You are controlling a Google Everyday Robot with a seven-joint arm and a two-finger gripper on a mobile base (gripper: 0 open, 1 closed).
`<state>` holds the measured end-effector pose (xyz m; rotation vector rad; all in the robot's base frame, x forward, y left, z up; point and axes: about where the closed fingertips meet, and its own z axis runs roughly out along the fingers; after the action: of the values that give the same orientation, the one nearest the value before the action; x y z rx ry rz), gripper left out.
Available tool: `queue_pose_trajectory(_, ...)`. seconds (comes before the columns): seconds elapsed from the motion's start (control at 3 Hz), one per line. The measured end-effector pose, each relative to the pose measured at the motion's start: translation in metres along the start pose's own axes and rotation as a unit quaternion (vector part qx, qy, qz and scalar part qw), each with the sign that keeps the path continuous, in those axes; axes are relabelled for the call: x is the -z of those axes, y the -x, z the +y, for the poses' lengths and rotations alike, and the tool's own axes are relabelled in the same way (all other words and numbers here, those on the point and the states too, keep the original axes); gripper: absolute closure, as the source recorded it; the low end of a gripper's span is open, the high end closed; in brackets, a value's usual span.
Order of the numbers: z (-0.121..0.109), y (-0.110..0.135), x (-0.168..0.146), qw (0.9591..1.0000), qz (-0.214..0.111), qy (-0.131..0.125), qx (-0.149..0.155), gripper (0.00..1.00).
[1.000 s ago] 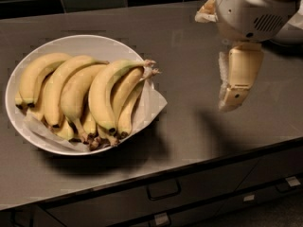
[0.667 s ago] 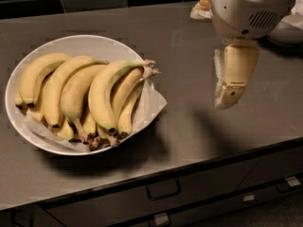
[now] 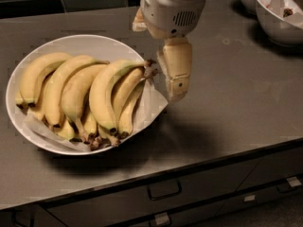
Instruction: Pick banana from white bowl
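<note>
The white bowl sits on the left of the dark counter, wide and shallow, lined with white paper. It holds several bananas side by side. The banana is the thick, strongly curved one on the right of the big ones, with a green-tinged stem end at the upper right and a small black tip at the bottom. Slimmer bananas lie under and beside it. My gripper hangs from the white wrist housing, pointing down, just right of the bowl's right rim and close beside the banana stems. It holds nothing that I can see.
Two smaller, deeper white bowls stand at the back right corner of the counter. The liner paper sticks out over the bowl's right rim under my gripper. The counter's front edge runs above drawers with handles.
My gripper has moved left from the open counter to the bowl's right rim, next to the banana stems. The bananas have not moved.
</note>
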<state>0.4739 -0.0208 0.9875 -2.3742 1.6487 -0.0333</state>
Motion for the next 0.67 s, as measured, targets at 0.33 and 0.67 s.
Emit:
queue_pose_trajectory(0.33, -0.0349, 0.0318, -0.0340, 0.9987, -0.022, 0.019, 0.042, 0.00)
queue_pose_trajectory(0.67, -0.0416, 0.0363, -0.0349, 0.9987, -0.027, 0.007, 0.044, 0.00)
